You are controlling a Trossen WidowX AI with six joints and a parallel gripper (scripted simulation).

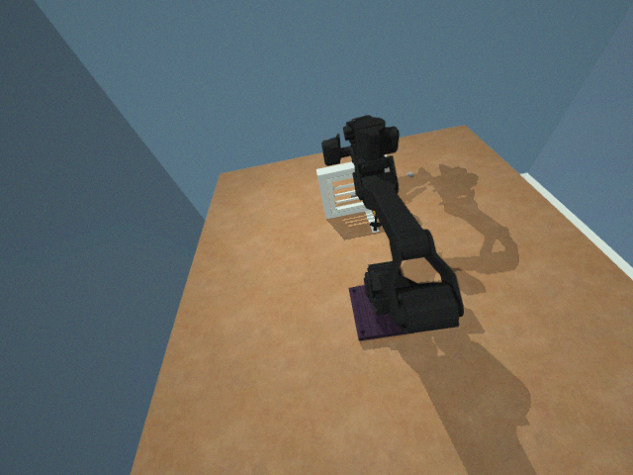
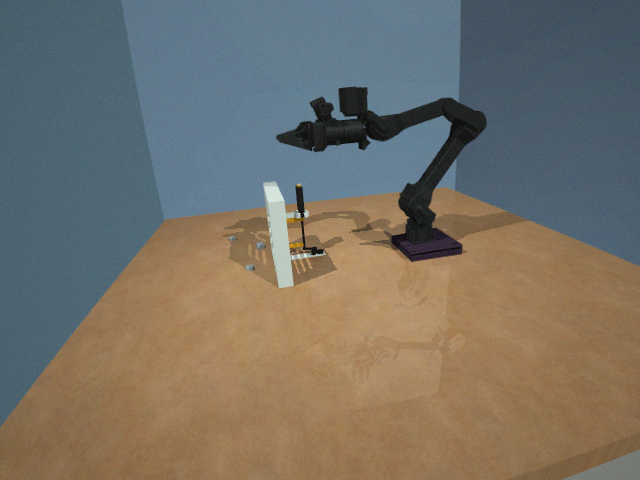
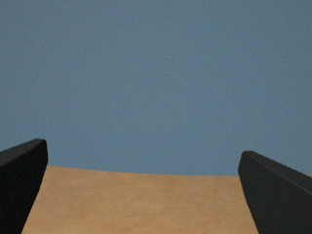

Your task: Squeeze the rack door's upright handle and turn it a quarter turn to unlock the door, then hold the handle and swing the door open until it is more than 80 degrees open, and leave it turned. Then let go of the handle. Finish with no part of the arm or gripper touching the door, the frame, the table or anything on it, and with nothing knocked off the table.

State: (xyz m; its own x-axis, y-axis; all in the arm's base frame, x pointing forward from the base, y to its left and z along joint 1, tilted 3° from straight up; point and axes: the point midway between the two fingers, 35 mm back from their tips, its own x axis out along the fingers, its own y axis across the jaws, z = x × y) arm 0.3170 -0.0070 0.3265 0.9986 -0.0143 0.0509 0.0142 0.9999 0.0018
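The white rack frame [image 1: 322,194] [image 2: 281,237] stands upright on the table. Bars show inside it in the top view. It is nearly edge-on in the exterior view, where the door looks about in line with the frame; its exact angle is hard to tell. The upright black handle [image 2: 299,198] has an orange tip and stands on the arm's side of the rack, with orange brackets and a thin rod below. The arm hides its upper part in the top view. My gripper [image 2: 278,137] [image 3: 144,158] is open and empty, level, above the rack and touching nothing.
A slotted white rail [image 1: 375,231] [image 2: 299,256] juts from the rack's foot towards the arm, with a small black part [image 2: 316,251] at its end. Small grey blocks [image 1: 409,174] [image 2: 260,245] lie behind the rack. The arm's base stands on a purple plate [image 1: 359,317] [image 2: 436,253].
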